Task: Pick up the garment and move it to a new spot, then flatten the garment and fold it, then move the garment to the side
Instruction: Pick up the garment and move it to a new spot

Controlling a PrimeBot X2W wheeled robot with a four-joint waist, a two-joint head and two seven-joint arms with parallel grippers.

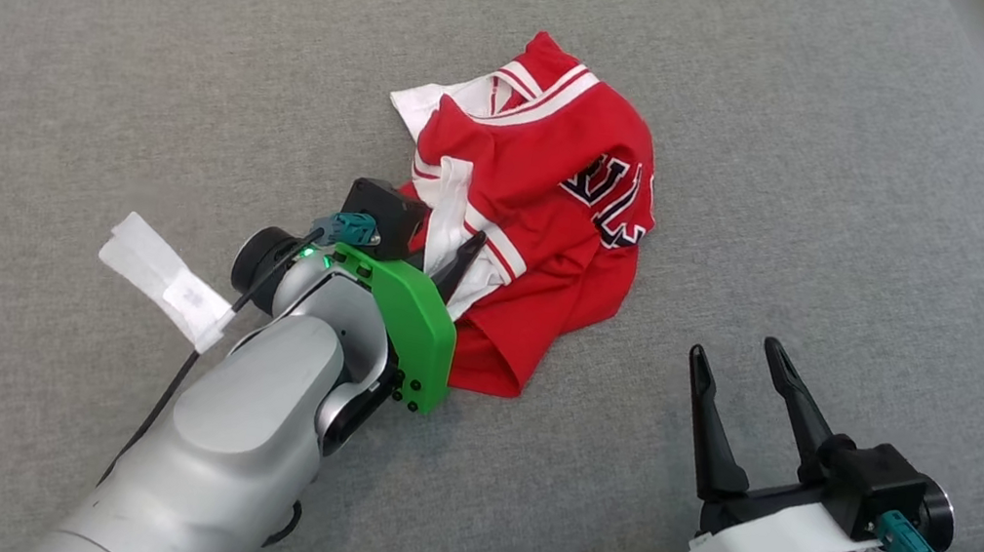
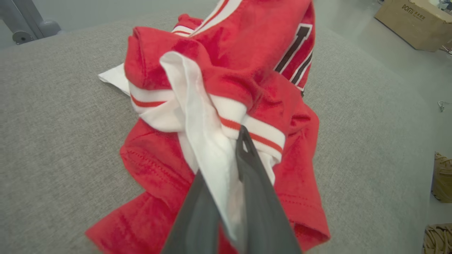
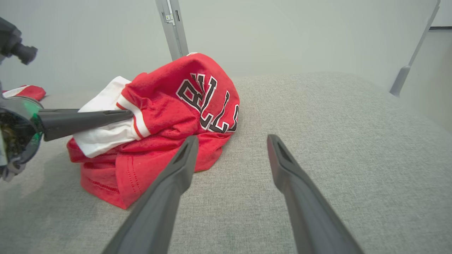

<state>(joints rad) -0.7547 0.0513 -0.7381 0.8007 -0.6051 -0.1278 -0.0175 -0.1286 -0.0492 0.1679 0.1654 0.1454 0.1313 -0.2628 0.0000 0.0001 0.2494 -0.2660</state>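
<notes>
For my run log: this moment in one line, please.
left gripper: shut on garment | right gripper: open, free | garment: crumpled on cushion

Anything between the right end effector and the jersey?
No, just bare grey cushion between the open right end effector and the red jersey, seen in the head view.

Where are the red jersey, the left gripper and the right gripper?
red jersey [image 1: 512, 151], head view, red fabric beside the lettering.
left gripper [image 2: 222, 155], left wrist view, between fingertips pinching its white fold.
right gripper [image 1: 737, 349], head view, gap between open fingertips.
</notes>
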